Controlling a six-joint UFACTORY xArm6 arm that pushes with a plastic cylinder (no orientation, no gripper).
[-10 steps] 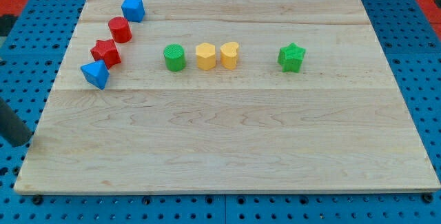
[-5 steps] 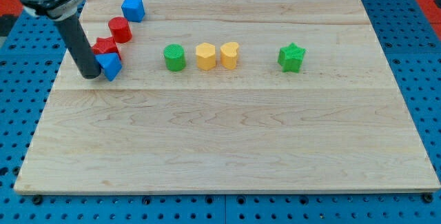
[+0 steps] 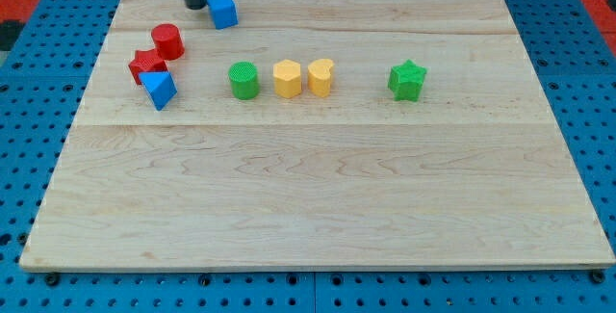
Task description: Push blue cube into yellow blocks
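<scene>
The blue cube [image 3: 223, 11] lies near the board's top edge, left of centre. My tip [image 3: 195, 6] stands just to its left, touching or almost touching it. The two yellow blocks sit side by side near the middle: a yellow hexagon [image 3: 287, 78] and a yellow heart [image 3: 320, 77]. They lie below and to the right of the blue cube.
A green cylinder [image 3: 243, 80] stands left of the yellow hexagon. A green star [image 3: 407, 80] is further right. At the left are a red cylinder [image 3: 167, 40], a red star [image 3: 146, 65] and a blue triangular block [image 3: 159, 90]. The wooden board [image 3: 318, 197] rests on a blue pegboard.
My tip moved from beside the blue triangular block up to the board's top left. The blue cube slid to the right. The blue triangular block had shifted right against the red star.
</scene>
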